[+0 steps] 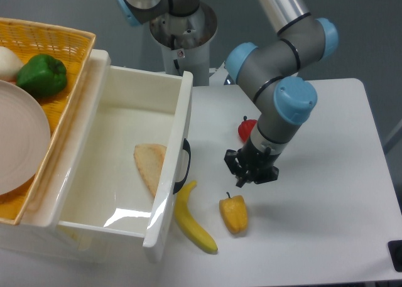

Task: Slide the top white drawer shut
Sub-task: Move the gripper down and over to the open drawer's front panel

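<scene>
We see the drawer [119, 167] pulled far out of the cabinet, a flat pastry [151, 164] inside, its black handle [184, 166] facing the gripper [250, 172], which hangs over the table right of it, apart from it. Seen from above, we cannot tell whether the jaws are parted or closed. We judge the approach is in hand: next, reach the front panel and push left, clear of the banana [193, 218].

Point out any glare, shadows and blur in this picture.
Fixed camera: bright glare on the floor of the top white drawer and along its front edge; soft shadows under the banana and yellow pepper; the dark pincer looks slightly soft.
</scene>
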Controlling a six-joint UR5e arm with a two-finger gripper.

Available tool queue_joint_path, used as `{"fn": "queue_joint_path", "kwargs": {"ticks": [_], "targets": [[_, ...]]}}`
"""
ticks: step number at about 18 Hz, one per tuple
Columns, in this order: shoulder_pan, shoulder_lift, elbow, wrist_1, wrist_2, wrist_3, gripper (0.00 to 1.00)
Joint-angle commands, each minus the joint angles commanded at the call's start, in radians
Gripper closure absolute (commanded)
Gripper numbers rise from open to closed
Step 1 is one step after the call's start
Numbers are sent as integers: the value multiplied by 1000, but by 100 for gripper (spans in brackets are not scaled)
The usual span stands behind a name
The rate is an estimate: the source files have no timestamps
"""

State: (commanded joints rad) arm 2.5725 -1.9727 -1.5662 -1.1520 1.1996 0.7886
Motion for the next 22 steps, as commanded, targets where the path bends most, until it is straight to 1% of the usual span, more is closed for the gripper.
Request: {"fn": "queue_joint_path", "kwargs": {"ticks": [5,7,10,12,16,19,22], "targets": [[-25,-5,5,-5,0,-107,93],[-25,-5,5,-26,-3,-143,93],[-20,2,6,-61,-44,-154,94],[-15,6,12,-86,-52,-155,94],[-14,8,17,-109,-71,-181,94],[-12,21,18,-129,-97,-181,94],[-12,34,28,-164,-109,-192,93]]}}
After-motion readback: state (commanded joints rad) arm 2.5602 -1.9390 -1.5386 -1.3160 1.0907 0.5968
